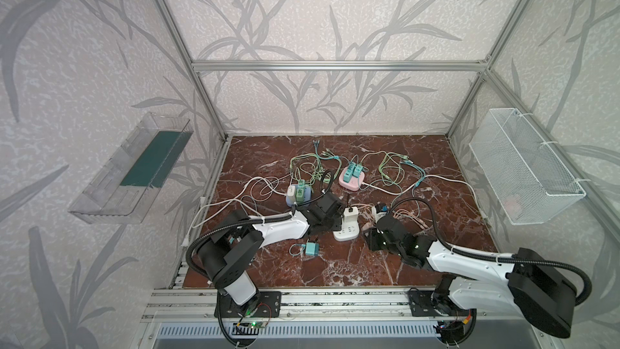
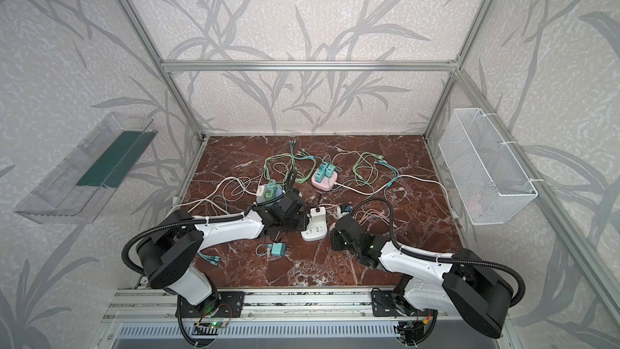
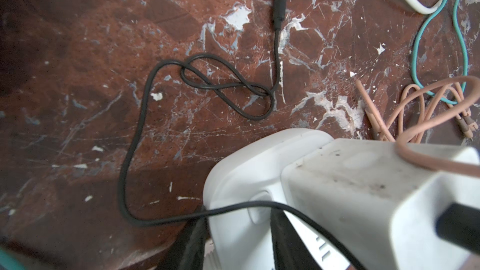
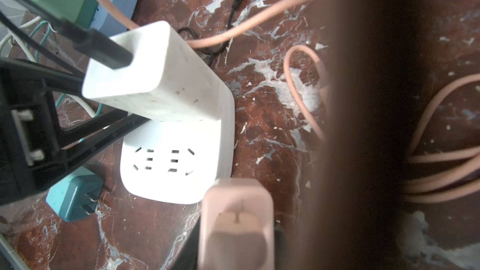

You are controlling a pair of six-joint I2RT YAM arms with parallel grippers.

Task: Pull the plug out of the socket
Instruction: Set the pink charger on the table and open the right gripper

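The right gripper (image 4: 236, 240) is clenched on the pink plug (image 4: 235, 201), a pale, round-cornered block held between its jaws. The plug is out of the slots of the white socket (image 4: 176, 183), which lies just ahead of the jaw tips. The left gripper (image 3: 239, 219) grasps that socket's end, and a white charger (image 4: 155, 74) stands upright in the socket just beside those jaws.
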